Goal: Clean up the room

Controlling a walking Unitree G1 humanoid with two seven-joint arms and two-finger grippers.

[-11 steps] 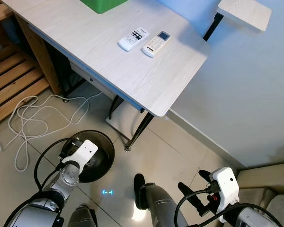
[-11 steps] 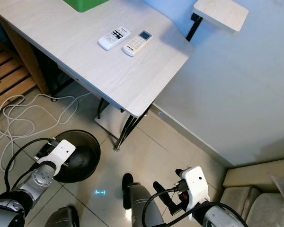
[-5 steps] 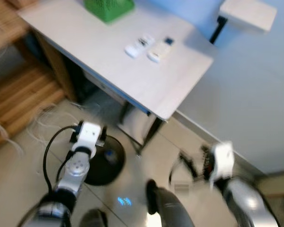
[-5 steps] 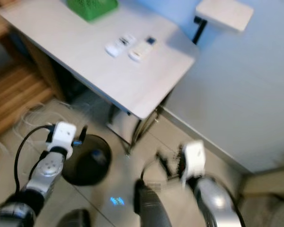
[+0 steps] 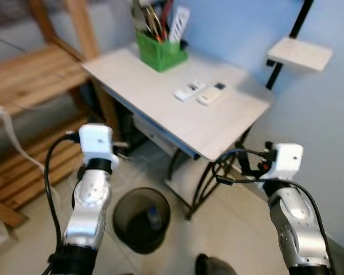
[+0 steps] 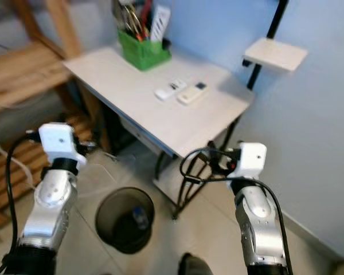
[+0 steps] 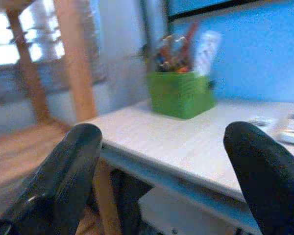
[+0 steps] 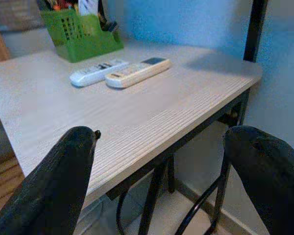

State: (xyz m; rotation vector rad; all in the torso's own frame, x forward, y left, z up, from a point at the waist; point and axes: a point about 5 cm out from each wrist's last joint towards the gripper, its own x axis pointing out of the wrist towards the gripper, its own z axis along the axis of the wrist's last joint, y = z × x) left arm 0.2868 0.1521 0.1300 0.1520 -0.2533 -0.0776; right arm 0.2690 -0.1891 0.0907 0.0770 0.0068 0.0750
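Note:
Two white remote controls [image 5: 189, 90] [image 5: 211, 94] lie side by side on the pale wooden desk [image 5: 160, 106]; in the right wrist view they are the nearer remote [image 8: 137, 72] and the farther remote [image 8: 98, 72]. A green pen holder [image 5: 160, 51] full of tools stands at the desk's back. My left gripper [image 7: 166, 161] is raised left of the desk, open and empty, facing the holder [image 7: 181, 93]. My right gripper [image 8: 161, 166] is open and empty just off the desk's near right corner, above tabletop height.
A black waste bin [image 5: 141, 217] stands on the tiled floor under the desk's front edge, between my arms. A wooden shelf unit [image 5: 34, 69] is at the left. A small wall shelf [image 5: 300, 53] on a black post sits at the right of the blue wall.
The camera has tilted up, so the whole scene has shifted. Both arms have risen from hanging low near the floor to above desk height in front of me.

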